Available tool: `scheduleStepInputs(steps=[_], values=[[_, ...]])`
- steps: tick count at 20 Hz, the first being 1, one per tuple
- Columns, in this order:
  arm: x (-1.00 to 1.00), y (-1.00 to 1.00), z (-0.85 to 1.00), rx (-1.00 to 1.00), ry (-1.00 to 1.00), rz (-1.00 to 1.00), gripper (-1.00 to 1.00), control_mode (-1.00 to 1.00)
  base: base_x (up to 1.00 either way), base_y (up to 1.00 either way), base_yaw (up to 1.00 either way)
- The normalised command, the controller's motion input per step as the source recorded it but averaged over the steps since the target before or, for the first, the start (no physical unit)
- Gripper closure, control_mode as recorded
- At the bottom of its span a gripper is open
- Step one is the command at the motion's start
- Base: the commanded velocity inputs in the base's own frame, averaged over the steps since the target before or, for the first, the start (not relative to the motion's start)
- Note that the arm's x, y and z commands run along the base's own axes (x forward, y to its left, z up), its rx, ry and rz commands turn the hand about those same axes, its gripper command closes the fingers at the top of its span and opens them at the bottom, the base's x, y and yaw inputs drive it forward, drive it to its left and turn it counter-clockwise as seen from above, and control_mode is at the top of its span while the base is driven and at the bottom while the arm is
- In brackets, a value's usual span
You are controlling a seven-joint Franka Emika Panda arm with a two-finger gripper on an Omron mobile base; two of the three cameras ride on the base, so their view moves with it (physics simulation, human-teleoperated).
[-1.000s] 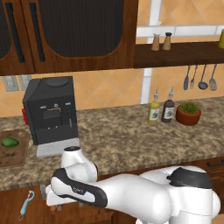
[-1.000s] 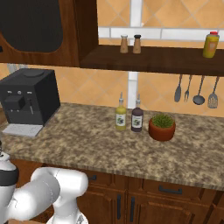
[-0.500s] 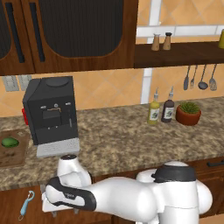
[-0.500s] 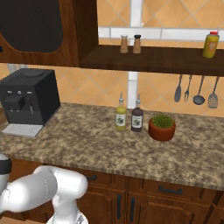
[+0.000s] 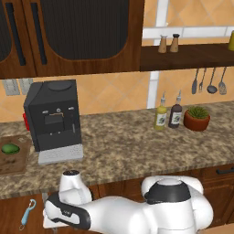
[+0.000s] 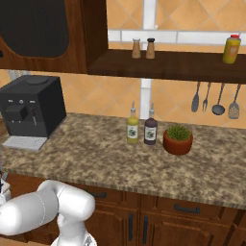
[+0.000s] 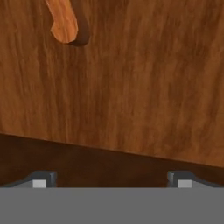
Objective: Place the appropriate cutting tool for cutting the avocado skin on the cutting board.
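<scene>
1. The hand (image 7: 112,177) points at a brown wooden drawer floor (image 7: 144,96); its two fingertips (image 7: 40,179) stand wide apart, released, with nothing between them.
2. An orange-brown knife handle (image 7: 64,22) lies at the top left of the hand view, cut off by the frame; the blade is out of sight.
3. In the left base view the arm's dark wrist (image 5: 68,212) reaches low in front of the surface (image 5: 123,146), hiding what lies below it.
4. The light-blue peeler (image 5: 27,214) lies just left of the wrist, in the open drawer.
5. The avocado (image 5: 10,148) sits on the cutting board (image 5: 13,161) at the surface's left edge, the board partly cut off.
6. The black coffee machine (image 5: 52,119) stands just right of the board; two bottles (image 5: 167,114) and a potted plant (image 5: 197,119) stand near the back right.
</scene>
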Motion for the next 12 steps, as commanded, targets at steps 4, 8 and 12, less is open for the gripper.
scheduleStepInputs(steps=[4, 8, 12], values=[[-0.20, 0.03, -0.33, 0.00, 0.14, 0.00, -1.00, -1.00, 0.00, 0.00, 0.00], [-0.49, 0.00, -0.26, 0.00, 0.11, 0.00, -1.00, -1.00, 0.00, 0.00, 0.00], [-0.86, 0.00, -0.12, 0.02, 0.03, 0.00, -1.00, -1.00, 0.00, 0.00, 0.00]])
